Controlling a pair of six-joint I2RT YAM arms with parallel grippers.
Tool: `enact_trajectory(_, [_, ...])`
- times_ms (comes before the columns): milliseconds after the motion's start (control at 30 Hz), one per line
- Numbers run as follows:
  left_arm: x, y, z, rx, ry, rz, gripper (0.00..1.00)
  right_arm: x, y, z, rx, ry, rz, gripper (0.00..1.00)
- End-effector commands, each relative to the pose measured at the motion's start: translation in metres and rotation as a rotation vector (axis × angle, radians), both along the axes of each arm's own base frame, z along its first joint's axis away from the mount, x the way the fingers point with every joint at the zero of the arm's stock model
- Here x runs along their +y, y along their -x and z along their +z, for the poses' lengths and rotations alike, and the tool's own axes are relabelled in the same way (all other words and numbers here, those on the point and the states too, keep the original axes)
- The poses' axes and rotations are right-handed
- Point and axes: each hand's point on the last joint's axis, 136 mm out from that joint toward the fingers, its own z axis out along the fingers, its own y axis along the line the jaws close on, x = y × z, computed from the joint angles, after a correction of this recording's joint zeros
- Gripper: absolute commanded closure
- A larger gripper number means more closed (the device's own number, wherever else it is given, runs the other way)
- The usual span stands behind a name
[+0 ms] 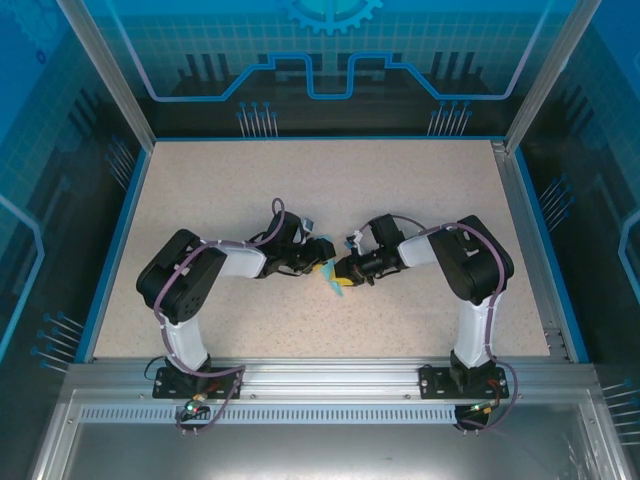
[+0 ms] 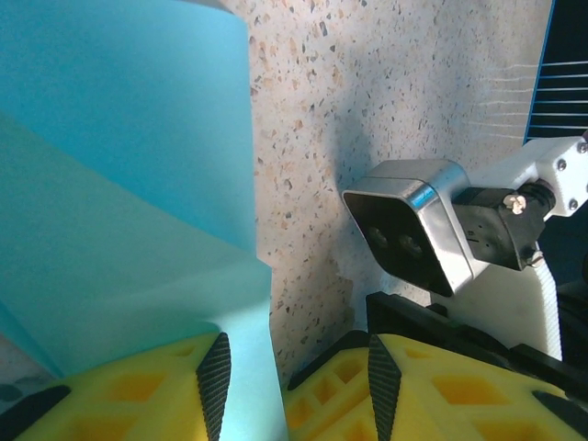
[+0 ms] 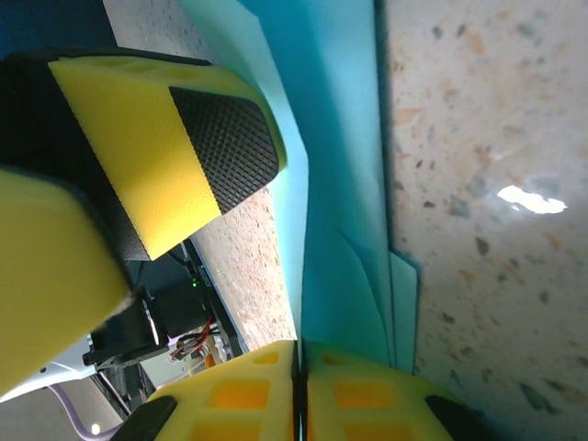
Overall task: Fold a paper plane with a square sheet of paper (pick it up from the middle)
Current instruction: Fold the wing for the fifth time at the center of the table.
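Centrally on the speckled surface (image 1: 420,200), both arms meet at the folded light-blue paper (image 3: 340,184). The right end effector (image 3: 299,395) is clamped shut on the paper's edge, at the bottom of its wrist view. The left end effector (image 1: 322,264) has its jaws parted, the paper running just beside one pad

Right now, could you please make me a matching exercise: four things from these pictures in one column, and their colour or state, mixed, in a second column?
Things:
1. left hand
2. right hand
3. sheet of paper
4. table

Descriptions:
A. speckled beige
B. closed on the sheet
C. light blue, lying in layers
D. fingers apart

Pairs: 1-D, 2-B, 3-C, 4-A.
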Motion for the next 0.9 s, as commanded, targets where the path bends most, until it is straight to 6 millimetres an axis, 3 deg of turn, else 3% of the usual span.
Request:
enact_trajectory(0, [-0.003,-0.004,0.003,-0.031,-0.032,-0.033,0.53,-0.015,0.008,-0.035,0.069,0.137,-0.04,0.87])
enact_trajectory(300, [0.001,0.004,-0.009,0.006,-0.045,-0.035,0.53,-0.012,0.012,-0.019,0.032,0.114,-0.013,0.84])
enact_trajectory(867, [-0.002,0.004,-0.011,0.014,-0.044,-0.048,0.53,-0.015,0.018,-0.013,-0.017,0.171,0.004,0.82])
